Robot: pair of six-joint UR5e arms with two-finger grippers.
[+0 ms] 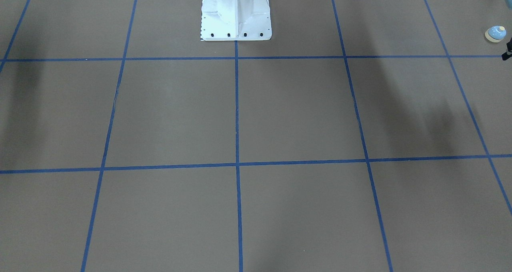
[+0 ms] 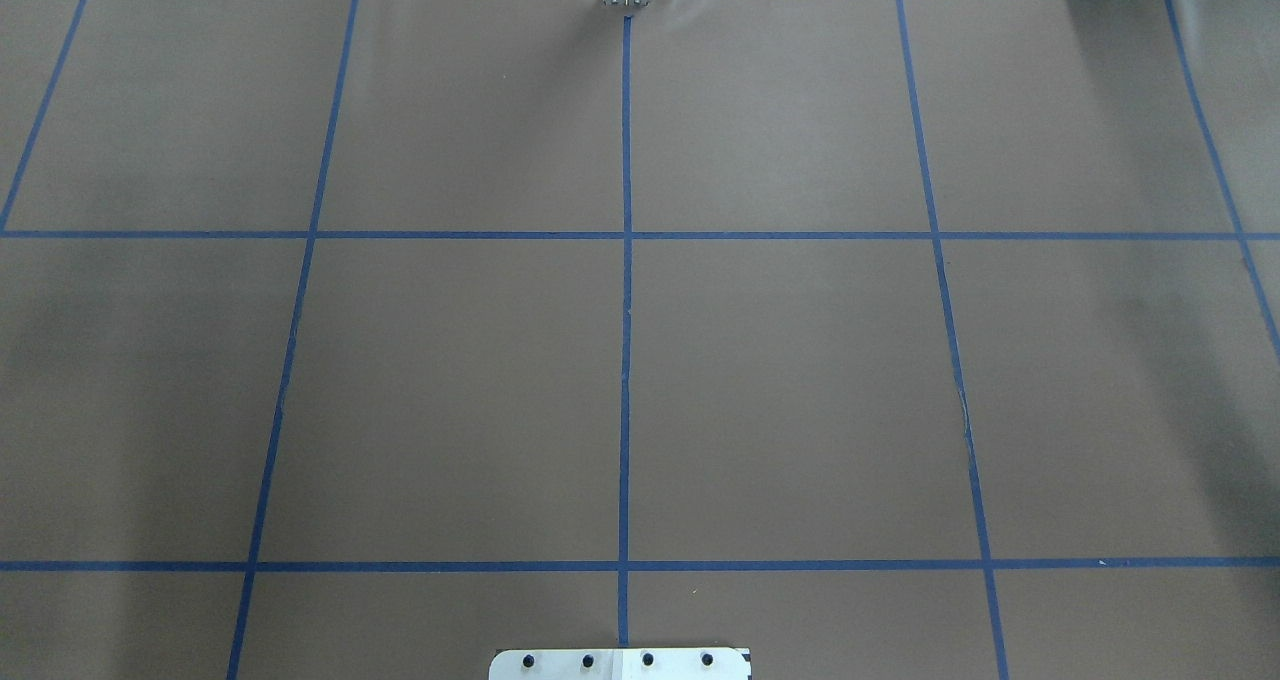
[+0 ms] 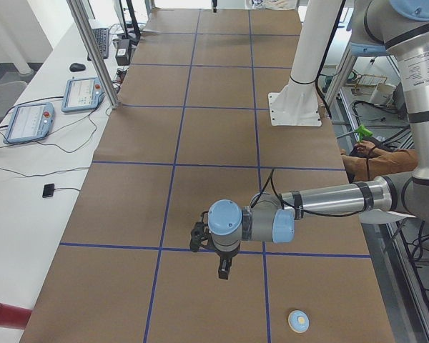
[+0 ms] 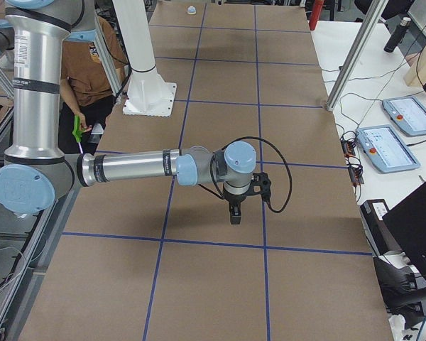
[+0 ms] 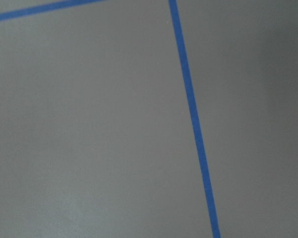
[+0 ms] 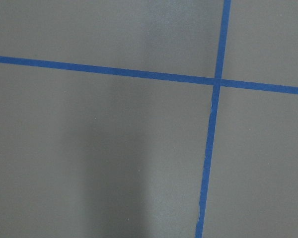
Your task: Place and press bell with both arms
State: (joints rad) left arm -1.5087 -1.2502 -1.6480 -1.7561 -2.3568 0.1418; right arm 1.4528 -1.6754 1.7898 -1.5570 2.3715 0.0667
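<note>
Bell [image 1: 495,34] stands upright near the left end of the table [image 1: 280,112], toward its robot-side corner, in the front view. From the left end, the left hand [image 3: 224,271] hangs above the table, the bell apart from it toward that corner; its opening cannot be told. From the right end, the right hand [image 4: 234,214] hangs well apart from the bell, opening likewise unclear; the left is nearer.
</note>
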